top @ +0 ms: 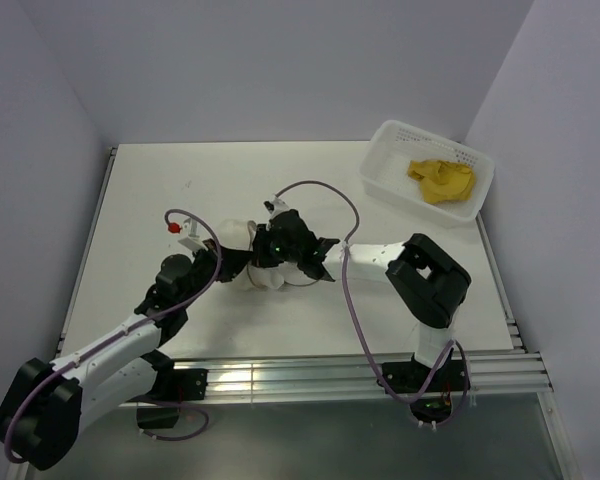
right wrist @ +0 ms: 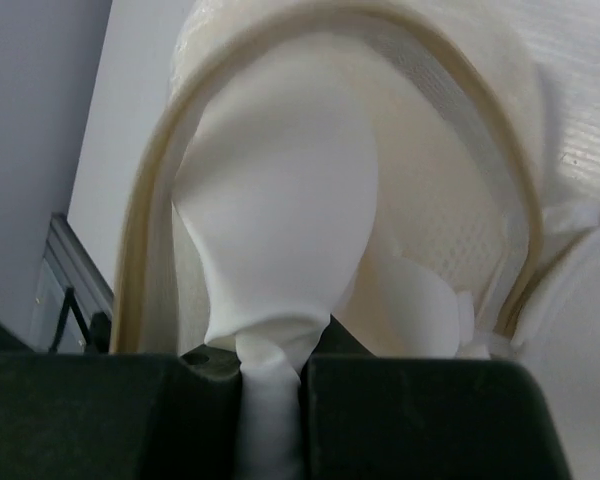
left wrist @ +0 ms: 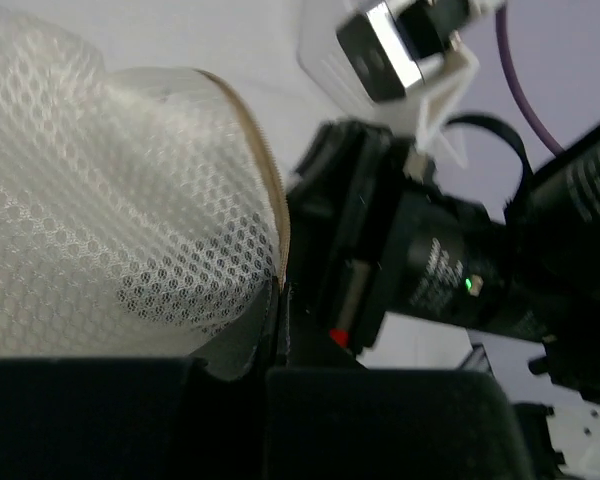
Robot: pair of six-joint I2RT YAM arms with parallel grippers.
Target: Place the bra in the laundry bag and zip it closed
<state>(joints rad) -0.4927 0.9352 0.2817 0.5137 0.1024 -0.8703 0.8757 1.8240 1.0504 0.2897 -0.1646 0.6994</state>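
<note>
The cream-white mesh laundry bag sits mid-table between both grippers. My left gripper is shut on the bag's zip-edged rim; in the left wrist view the mesh wall fills the left side and the rim runs down into my closed jaws. My right gripper is shut on a fold of the white bra, which runs between its fingers; the rim arches above it. A mustard-yellow cloth lies in the white basket, far from both grippers.
The white perforated plastic basket stands at the back right corner. Purple cables loop over both arms. The right gripper's black body is close beside the left gripper. The table's metal front rail runs along the near edge.
</note>
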